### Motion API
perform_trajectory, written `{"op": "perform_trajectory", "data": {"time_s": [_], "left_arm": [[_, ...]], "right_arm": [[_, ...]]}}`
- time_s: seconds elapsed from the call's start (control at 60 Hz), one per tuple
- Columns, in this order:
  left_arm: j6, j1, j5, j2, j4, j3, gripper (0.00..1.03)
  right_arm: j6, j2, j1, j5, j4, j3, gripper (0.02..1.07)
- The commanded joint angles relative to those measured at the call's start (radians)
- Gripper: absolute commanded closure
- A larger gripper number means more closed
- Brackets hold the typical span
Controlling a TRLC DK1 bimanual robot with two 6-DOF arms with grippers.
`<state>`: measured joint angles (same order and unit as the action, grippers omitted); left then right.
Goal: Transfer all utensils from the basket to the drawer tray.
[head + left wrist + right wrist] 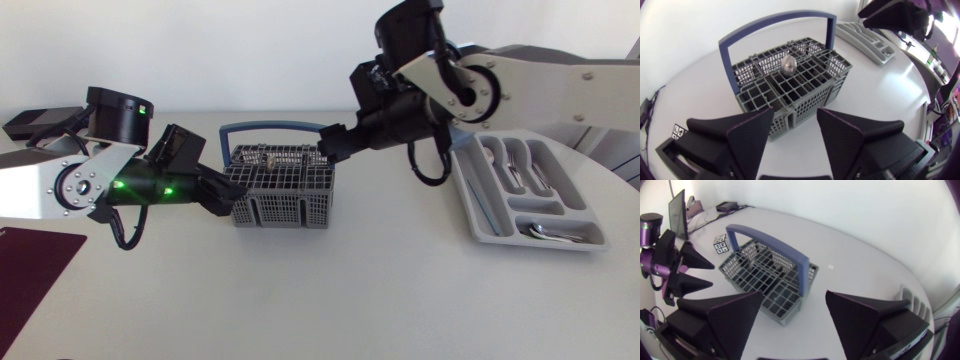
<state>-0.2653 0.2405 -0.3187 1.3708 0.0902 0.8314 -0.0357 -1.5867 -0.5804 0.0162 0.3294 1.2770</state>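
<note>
Grey matt plastic basket [790, 95] (glossy blue handle [767, 244]), shiny metal utensil [788, 64]

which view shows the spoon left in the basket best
The left wrist view: the spoon sticks up from a middle compartment of the basket, close and unobstructed. The head view shows only a small glint of it; in the right wrist view I cannot make it out.

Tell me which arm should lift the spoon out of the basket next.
Right, probably: the right claw, open, hangs at the basket rim near the spoon, and the tray lies on that side. The left claw sits about rim-high beside the basket's wall.
</note>
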Motion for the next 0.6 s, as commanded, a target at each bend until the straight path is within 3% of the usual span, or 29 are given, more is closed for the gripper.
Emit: {"op": "perform_trajectory", "data": {"time_s": [0.0,0.1,0.317,0.467,0.583], "left_arm": [[-0.017,-0.015,-0.022,0.039,-0.017,0.023,0.42],[-0.018,-0.024,-0.046,0.063,-0.04,0.023,0.42],[-0.022,-0.046,-0.077,0.113,-0.092,0.031,0.42],[-0.025,-0.063,-0.1,0.152,-0.112,0.048,0.42],[-0.028,-0.078,-0.115,0.175,-0.126,0.06,0.42]], "right_arm": [[-0.069,-0.07,-0.029,-0.028,-0.035,0.041,0.16],[-0.096,-0.131,-0.064,-0.044,-0.087,0.059,0.17],[-0.13,-0.229,-0.091,-0.05,-0.21,0.074,0.29],[-0.156,-0.306,-0.111,-0.061,-0.227,0.12,0.3],[-0.17,-0.354,-0.124,-0.061,-0.273,0.147,0.37]]}}
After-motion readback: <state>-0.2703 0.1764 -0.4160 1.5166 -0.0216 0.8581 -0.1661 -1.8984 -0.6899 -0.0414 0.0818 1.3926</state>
